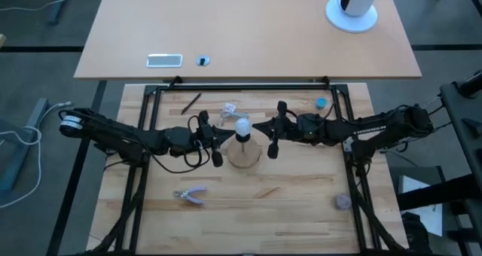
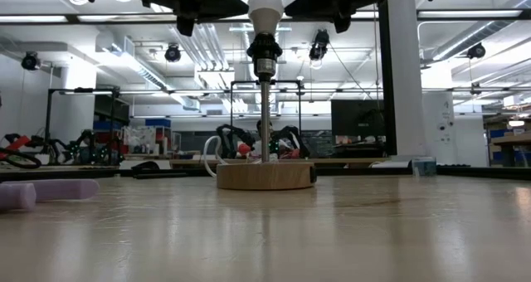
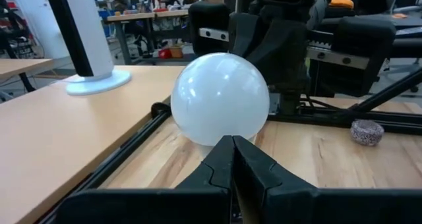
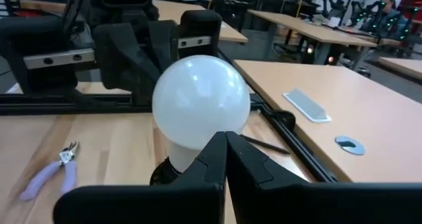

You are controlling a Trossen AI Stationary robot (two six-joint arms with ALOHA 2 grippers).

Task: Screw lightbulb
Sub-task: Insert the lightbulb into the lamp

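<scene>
Item: small white frosted lightbulb (image 1: 242, 126), rounded globe uppermost, seated in a dark socket (image 2: 264, 48) atop a thin metal stem that rises from a round pale wooden disc base (image 2: 265, 176); the assembly stands at the centre of the high view on a light wooden slatted table (image 1: 286, 203). Left gripper (image 1: 213, 144): just left of the bulb in the high view, level with it; in the left wrist view its two dark fingertips meet at bottom centre, pressed together with nothing between them, the globe directly beyond. Right gripper (image 1: 273, 132): just right of the bulb in the high view; in the right wrist view its fingertips likewise meet, closed on nothing, the bulb just ahead. Neither gripper appears to touch the glass, though actual contact cannot be told. Other contents: small pliers with pale lilac handles (image 1: 190, 196), lower left of centre; greyish-purple ball (image 1: 343, 202), lower right; small coiled white cable (image 1: 230, 110) just above the bulb; small blue cap (image 1: 321, 103), upper right of centre. Step in hand, by judgement: the bulb is already in the socket, so tightening or a final check; how far it is threaded cannot be seen. The next move likely calls for one gripper to part its fingers, close around the globe and turn gently while the base stays put; excess squeeze risks the glass.
</scene>
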